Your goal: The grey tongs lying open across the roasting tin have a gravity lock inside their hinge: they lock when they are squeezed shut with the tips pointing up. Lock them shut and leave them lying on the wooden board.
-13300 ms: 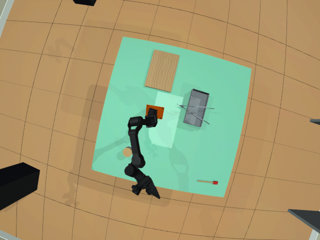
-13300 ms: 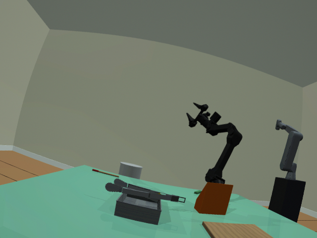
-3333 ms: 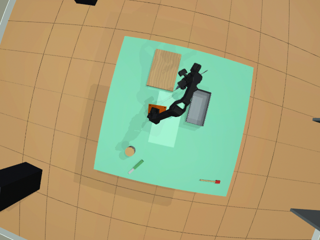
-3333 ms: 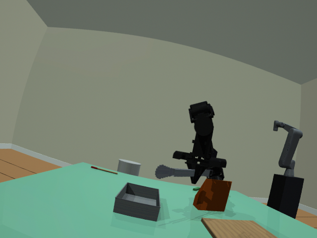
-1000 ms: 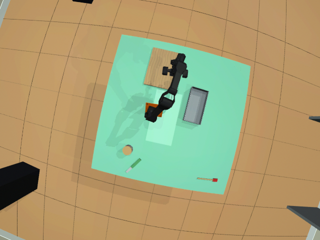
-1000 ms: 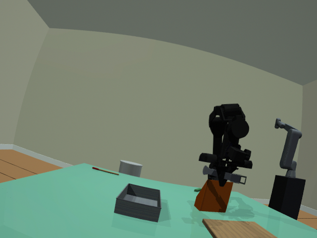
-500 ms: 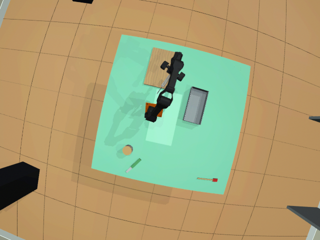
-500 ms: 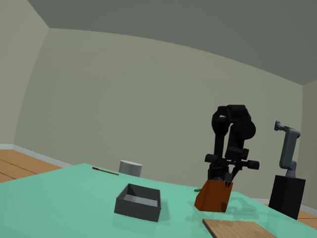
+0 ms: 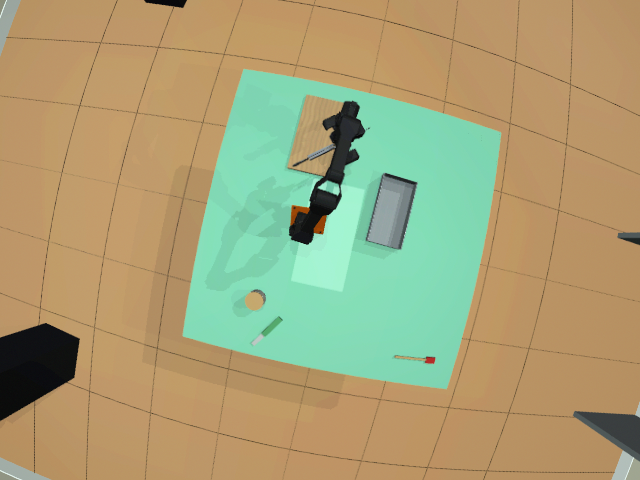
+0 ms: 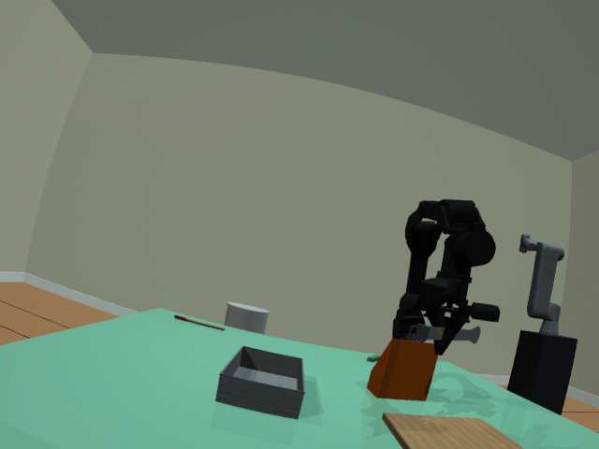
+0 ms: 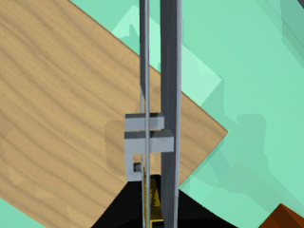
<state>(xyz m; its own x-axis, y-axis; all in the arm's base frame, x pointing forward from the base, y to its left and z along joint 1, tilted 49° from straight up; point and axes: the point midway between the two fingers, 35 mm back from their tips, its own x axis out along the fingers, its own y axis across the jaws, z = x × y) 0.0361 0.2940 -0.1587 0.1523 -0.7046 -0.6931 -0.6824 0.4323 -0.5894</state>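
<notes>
You have the gripper (image 9: pixel 338 138) (image 10: pixel 440 349) (image 11: pixel 146 184) clamped on the grey tongs (image 9: pixel 321 152) (image 10: pixel 468 334) (image 11: pixel 170 104), held above the wooden board (image 9: pixel 314 124) (image 10: pixel 449 429) (image 11: pixel 62 95) at upper centre of the top view; releasing before the hinge lock is confirmed risks the arms springing open.
</notes>
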